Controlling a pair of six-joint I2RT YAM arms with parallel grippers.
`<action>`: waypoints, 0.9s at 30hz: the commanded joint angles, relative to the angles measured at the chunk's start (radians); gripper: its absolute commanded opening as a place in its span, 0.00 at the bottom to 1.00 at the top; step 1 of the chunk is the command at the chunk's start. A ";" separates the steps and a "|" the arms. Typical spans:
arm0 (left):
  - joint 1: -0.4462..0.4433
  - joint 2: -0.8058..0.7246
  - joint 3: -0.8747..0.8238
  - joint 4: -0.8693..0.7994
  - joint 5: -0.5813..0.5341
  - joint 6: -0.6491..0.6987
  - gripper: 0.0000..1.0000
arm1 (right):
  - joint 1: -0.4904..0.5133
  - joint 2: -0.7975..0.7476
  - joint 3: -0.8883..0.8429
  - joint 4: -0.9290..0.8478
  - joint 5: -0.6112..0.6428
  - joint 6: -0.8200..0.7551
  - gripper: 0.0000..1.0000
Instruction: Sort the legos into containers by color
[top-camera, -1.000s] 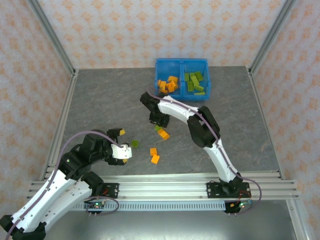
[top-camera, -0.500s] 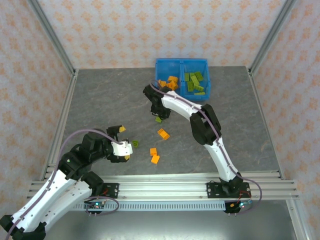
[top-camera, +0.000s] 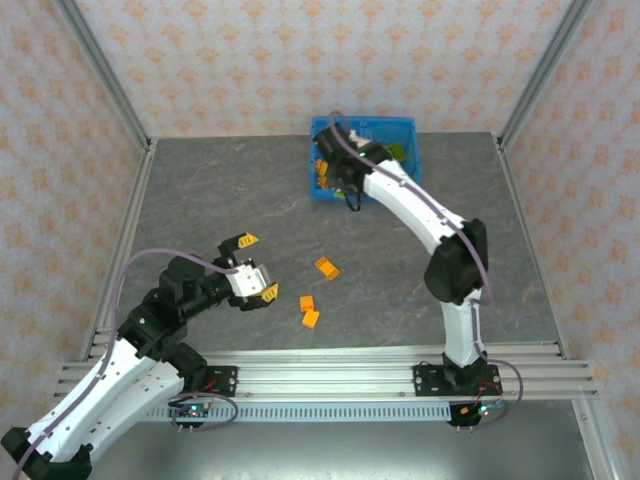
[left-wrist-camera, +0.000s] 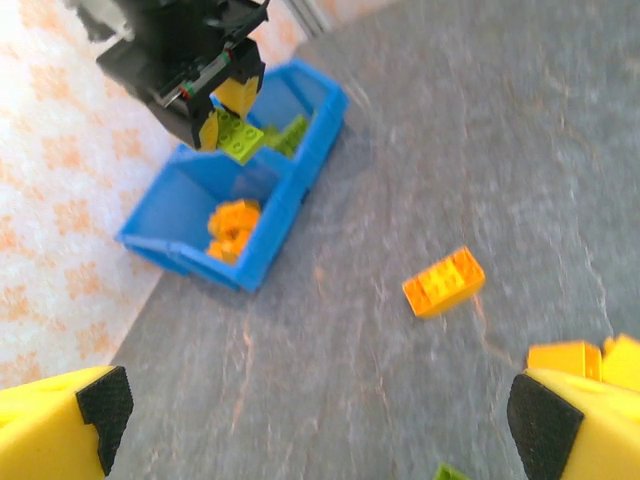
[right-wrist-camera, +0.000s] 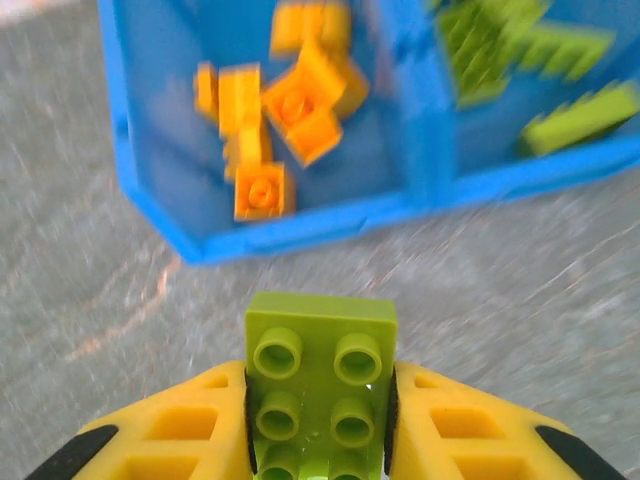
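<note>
My right gripper (right-wrist-camera: 320, 440) is shut on an olive-green lego (right-wrist-camera: 322, 345), held studs-up just in front of the blue bin (right-wrist-camera: 300, 225). The bin's left container holds several orange legos (right-wrist-camera: 290, 100); its right container holds green legos (right-wrist-camera: 520, 60). From the top view, the right gripper (top-camera: 343, 183) hovers at the bin's front-left corner (top-camera: 318, 192). My left gripper (top-camera: 255, 268) stands wide open high over the table, nothing between its fingers. Three orange legos lie loose to its right: one (top-camera: 326, 267) farther off, two (top-camera: 309, 310) close together. A green lego's tip (left-wrist-camera: 450, 472) shows by the left gripper (left-wrist-camera: 320, 415).
Metal frame rails (top-camera: 120, 240) border the grey table on the left and right, with patterned walls behind. The bin sits against the back edge. The left wrist view shows the right gripper with its green brick (left-wrist-camera: 235, 135) above the bin (left-wrist-camera: 240, 260).
The right arm lifted a green lego off the table's middle and carried it back to the bin's front-left. The left gripper shifted slightly right toward the loose legos, staying open.
</note>
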 joint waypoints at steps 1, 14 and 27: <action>-0.005 0.023 0.014 0.157 0.083 -0.081 1.00 | -0.078 -0.070 -0.032 0.016 0.095 -0.146 0.32; -0.005 0.153 0.121 0.224 -0.142 -0.404 1.00 | -0.327 0.339 0.345 0.076 -0.046 -0.343 0.34; -0.050 0.228 0.139 0.286 -0.033 -0.406 1.00 | -0.375 0.471 0.500 0.063 -0.282 -0.265 0.59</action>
